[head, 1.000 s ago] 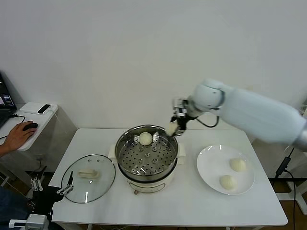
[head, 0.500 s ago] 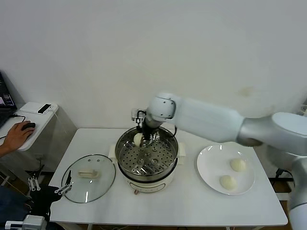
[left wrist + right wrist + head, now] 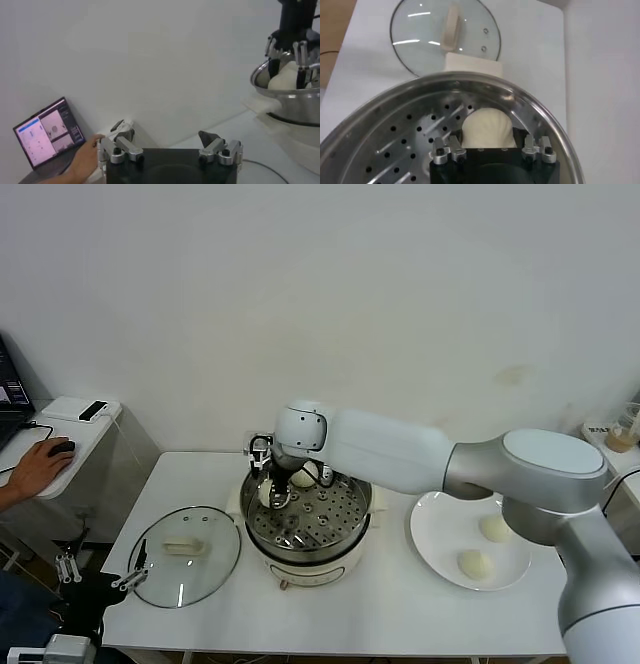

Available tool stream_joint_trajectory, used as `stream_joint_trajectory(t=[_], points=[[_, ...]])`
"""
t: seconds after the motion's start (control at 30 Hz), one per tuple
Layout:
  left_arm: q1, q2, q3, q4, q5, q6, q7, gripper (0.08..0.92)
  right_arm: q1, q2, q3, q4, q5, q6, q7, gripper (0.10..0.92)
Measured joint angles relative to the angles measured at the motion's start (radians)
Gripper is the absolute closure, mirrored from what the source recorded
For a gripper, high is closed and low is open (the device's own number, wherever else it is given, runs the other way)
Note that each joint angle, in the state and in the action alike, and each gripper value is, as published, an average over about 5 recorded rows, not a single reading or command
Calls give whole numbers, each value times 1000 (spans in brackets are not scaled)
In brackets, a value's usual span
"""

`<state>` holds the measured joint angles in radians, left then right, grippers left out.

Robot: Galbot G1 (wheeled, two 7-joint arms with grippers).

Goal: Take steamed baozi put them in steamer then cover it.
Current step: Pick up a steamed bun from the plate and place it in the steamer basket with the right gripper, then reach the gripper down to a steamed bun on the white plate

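Note:
The steamer [image 3: 352, 502] stands mid-table, open, its perforated tray [image 3: 395, 145] bare in places. My right gripper [image 3: 269, 493] reaches down inside its left part, shut on a cream-white baozi [image 3: 487, 128] held just above the tray; from the left wrist view this baozi [image 3: 283, 78] shows between the fingers [image 3: 300, 60]. A second baozi [image 3: 304, 474] lies at the tray's back. Two more baozi [image 3: 495, 528] [image 3: 475, 564] lie on the white plate [image 3: 432, 529] to the right. The glass cover [image 3: 185, 556] lies flat on the table left of the steamer, beyond it in the right wrist view [image 3: 445, 37]. My left gripper [image 3: 170, 147] is open and parked at the left.
A side table [image 3: 70, 424] with a laptop [image 3: 45, 132] and a person's hand [image 3: 35, 466] on a mouse stands at the far left. The table's front edge runs just below the cover and plate. A white wall is close behind.
My right arm has swung left across the steamer with the baozi and lowered it into the pot's left side. The other baozi, the cover and the left arm have not moved.

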<state>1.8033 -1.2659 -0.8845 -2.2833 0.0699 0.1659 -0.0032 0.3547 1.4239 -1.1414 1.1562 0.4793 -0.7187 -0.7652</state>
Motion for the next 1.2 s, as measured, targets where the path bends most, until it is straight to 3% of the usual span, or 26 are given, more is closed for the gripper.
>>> stream_joint_trajectory(t=[0.13, 0.4, 0.73, 1.2], points=[[1, 0, -2, -2, 0, 0, 0, 177, 1, 0, -5, 5, -3, -2, -7, 369], [-5, 3, -2, 6, 0, 0, 0, 177, 44, -44, -9, 51, -29, 5, -61, 209], [-18, 19, -4, 18, -5, 8, 4, 177, 153, -215, -8, 176, -132, 92, -214, 202], [-36, 34, 23, 31, 1, 15, 10, 177, 152, -660, 33, 412, -310, 214, -360, 203]])
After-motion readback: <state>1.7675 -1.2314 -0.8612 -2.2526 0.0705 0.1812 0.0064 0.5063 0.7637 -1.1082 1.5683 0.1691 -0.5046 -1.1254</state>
